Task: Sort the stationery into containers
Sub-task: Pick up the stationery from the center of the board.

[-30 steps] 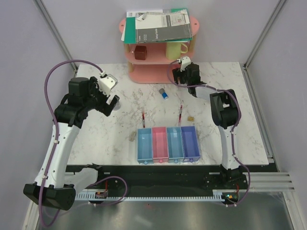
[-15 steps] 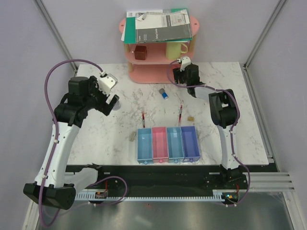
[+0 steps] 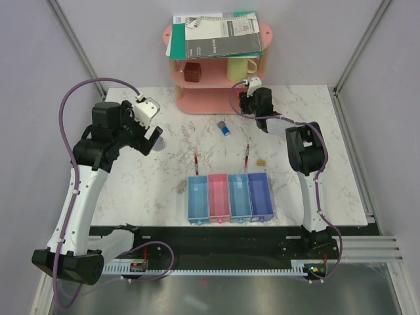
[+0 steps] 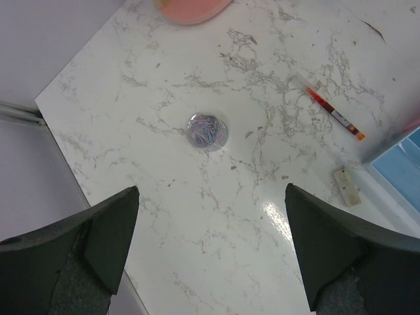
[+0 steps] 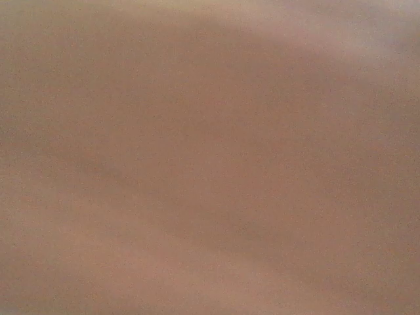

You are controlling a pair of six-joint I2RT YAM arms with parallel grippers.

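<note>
Four joined containers (image 3: pixel 230 195), blue, pink, light blue and violet-blue, stand at the table's front middle. Two red pens (image 3: pixel 196 162) (image 3: pixel 247 155) lie just behind them. A grey-capped blue tube (image 3: pixel 224 126) lies further back. A tan block (image 3: pixel 260 161) and a grey block (image 3: pixel 182 188) flank the trays. My left gripper (image 4: pixel 211 197) hangs open over the left of the table, with nothing between its fingers. Below and ahead of it lies a round greyish disc (image 4: pixel 207 130). My right gripper (image 3: pixel 245 93) is pressed against the pink rack's foot. Its wrist view is a pinkish blur, so its fingers are hidden.
The pink shelf rack (image 3: pixel 216 98) stands at the back middle, with notebooks (image 3: pixel 216 34) on top and a brown cube (image 3: pixel 192 71) and a yellow mug (image 3: pixel 239 65) on its shelf. In the left wrist view I see a red pen (image 4: pixel 333 115), a tan block (image 4: pixel 346 186) and the table's left edge.
My right gripper has closed partway. The left arm has shifted slightly back and left. Nothing on the table has moved.
</note>
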